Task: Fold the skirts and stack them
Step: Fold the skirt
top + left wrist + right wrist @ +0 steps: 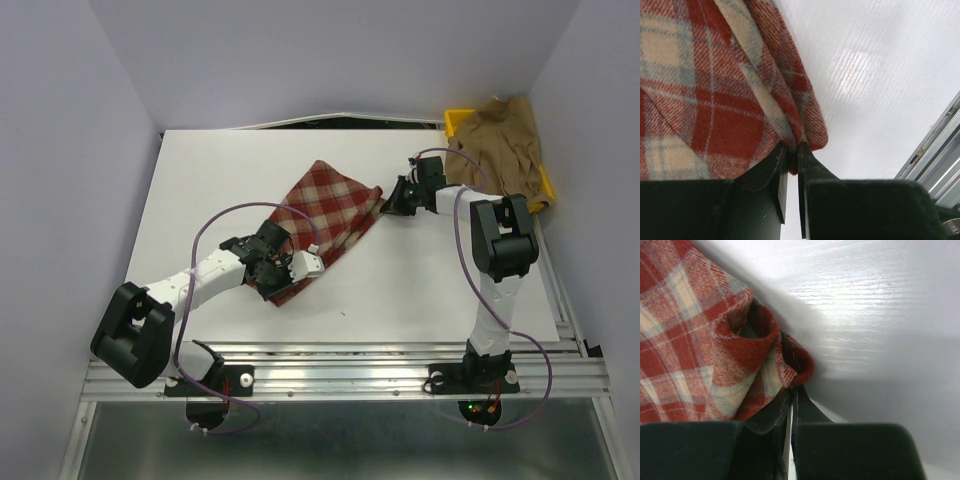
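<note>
The red-and-cream plaid skirt (330,210) lies folded at a slant in the middle of the white table. My left gripper (277,284) is at its near-left corner. The left wrist view shows that gripper (794,150) shut on the plaid hem (810,137). My right gripper (386,206) is at the skirt's far-right corner, and in the right wrist view it (791,390) is shut on a curled fold of plaid cloth (797,365). The tan-brown skirt (500,140) lies crumpled in the yellow tray at the back right.
The yellow tray (456,120) stands in the back right corner against the wall. An aluminium rail (350,362) runs along the table's near edge and also shows in the left wrist view as the rail (935,155). White table surface (420,280) surrounds the plaid skirt.
</note>
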You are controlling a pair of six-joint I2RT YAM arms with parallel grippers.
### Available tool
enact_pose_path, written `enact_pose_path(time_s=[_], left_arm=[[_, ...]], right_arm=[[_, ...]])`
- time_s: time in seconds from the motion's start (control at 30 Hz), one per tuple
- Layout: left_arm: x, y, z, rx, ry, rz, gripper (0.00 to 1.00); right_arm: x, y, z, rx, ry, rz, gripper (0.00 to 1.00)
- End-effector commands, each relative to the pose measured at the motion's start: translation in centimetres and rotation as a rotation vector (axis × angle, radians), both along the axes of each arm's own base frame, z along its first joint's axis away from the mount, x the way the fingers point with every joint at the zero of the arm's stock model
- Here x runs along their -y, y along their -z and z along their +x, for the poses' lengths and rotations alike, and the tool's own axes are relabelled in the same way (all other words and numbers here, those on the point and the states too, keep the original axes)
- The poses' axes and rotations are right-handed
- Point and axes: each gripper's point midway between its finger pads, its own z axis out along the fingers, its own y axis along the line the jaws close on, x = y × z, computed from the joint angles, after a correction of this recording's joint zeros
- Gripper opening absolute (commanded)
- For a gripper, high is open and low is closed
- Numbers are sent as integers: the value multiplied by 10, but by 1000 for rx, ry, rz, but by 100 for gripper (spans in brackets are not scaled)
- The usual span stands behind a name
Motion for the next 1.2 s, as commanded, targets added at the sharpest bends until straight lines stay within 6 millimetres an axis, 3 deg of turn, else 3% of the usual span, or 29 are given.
enact_pose_path(time_s=[0.0,1.1,1.17], left_arm=[[-10,1,-24,-75,38,30,0],[-2,-17,-36,-88,136,-35,0],[4,-18,-34,-87,122,-48,4]], right_arm=[[17,12,9,-1,37,-81,1],[21,16,9,-11,35,-86,1],[19,15,9,-11,26,-76,1]])
